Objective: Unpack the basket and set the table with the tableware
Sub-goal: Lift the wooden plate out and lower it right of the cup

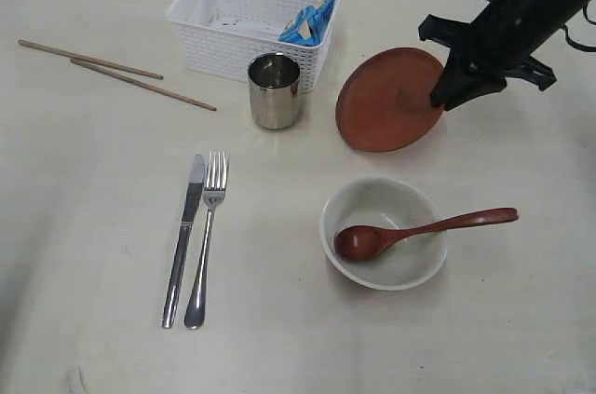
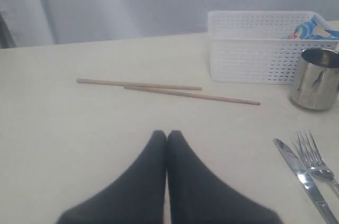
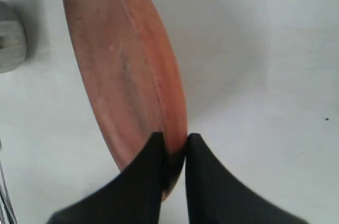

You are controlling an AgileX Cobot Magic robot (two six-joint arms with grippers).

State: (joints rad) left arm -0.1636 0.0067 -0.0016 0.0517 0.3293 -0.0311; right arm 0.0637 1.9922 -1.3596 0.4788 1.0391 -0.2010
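Basket [image 1: 223,35]: was white plastic, perforated lattice, matt. Cup [image 1: 274,91]: was polished steel, mirror-bright. Knife [image 1: 183,237], fork [image 1: 206,245]: were shiny metal. Plate [image 1: 386,101]: was brown, matt, faintly scuffed. Bowl [image 1: 391,200]: was off-white, smooth, dull. Spoon [image 1: 433,225]: was reddish wood, glossy. Chopsticks [image 1: 90,60]: were bare wood. Table [image 1: 93,226]: was cream, faint grain, matt. Packet [image 1: 307,26]: was glossy blue.

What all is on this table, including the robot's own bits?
table: one, pale cream, under everything
basket: one, white, back of the table
snack packet: one, blue, inside the basket
cup: one, steel, in front of the basket
chopsticks: two, wooden, left of the basket
knife and fork: one each, steel, side by side, left of the bowl
bowl: one, off-white, front right
spoon: one, reddish-brown, head resting in the bowl
plate: one, brown, tilted, right of the cup
left end effector: one, black, shut and empty
right end effector: one, black, shut on the plate's rim
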